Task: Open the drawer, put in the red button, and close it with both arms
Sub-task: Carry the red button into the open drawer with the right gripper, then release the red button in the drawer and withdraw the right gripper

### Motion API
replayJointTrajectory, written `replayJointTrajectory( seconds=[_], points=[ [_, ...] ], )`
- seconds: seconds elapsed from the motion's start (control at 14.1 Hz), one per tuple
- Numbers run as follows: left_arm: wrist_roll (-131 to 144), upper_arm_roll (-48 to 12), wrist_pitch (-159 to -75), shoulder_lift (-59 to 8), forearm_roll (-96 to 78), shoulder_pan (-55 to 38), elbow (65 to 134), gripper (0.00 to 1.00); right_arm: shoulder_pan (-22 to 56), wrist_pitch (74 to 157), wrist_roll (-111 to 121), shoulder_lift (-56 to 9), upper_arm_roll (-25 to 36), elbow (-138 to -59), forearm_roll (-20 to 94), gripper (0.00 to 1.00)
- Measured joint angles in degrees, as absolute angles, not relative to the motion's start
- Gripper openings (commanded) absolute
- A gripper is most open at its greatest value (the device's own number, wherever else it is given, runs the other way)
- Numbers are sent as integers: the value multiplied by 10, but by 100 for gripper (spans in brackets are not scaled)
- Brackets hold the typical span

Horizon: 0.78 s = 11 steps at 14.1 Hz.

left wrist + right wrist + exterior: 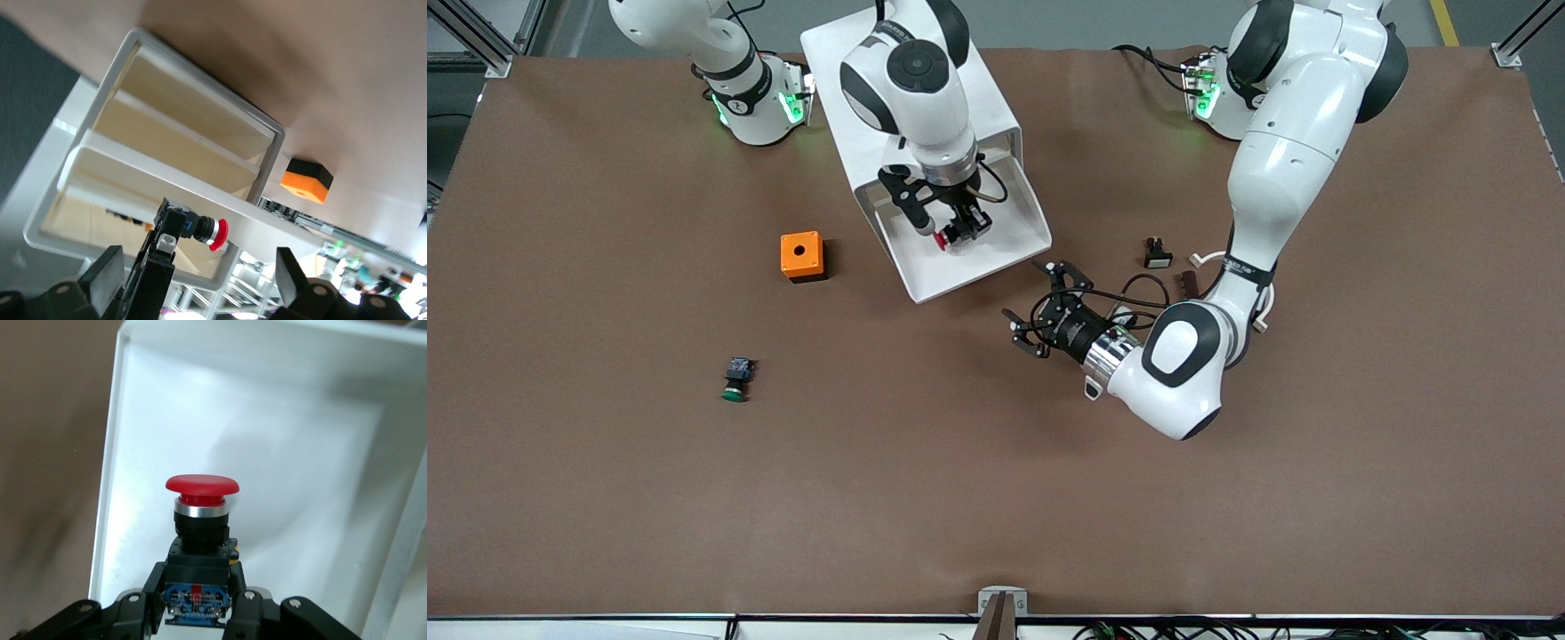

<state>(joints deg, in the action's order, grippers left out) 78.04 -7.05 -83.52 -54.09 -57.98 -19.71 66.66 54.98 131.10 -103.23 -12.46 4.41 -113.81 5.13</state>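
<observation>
We record: red button (201, 495) clamped in right pincer (951, 233) over the open white drawer (1009, 258); left pincer (1043, 311) spread wide, empty, well above the bench (605, 462) beside the drawer.

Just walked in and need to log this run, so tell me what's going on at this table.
The right end effector is shut on the red button and holds it over the open white drawer. The left end effector is open and empty, hanging over the table just in front of the drawer. The button is not yet set down. An orange box and a green button lie untouched toward the right arm's end of the table.
</observation>
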Motion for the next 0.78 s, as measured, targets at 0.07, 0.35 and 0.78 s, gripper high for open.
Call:
replayJointTrajectory(
  seconds=[0.07,0.35,0.78],
  points=[
    [742,-70,-845,-532,-552,-202,665,100,553,1311,-1036,-127,44,-1137,51,0],
    [641,-70,-926,-483,-432,-235,662,100,559,1311,-1046,-132,44,-1137,51,99],
    [607,-69,-1037,-457,-254,-283,662,100,558,1304,-1028,-135,51,-1116,51,100]
  ],
)
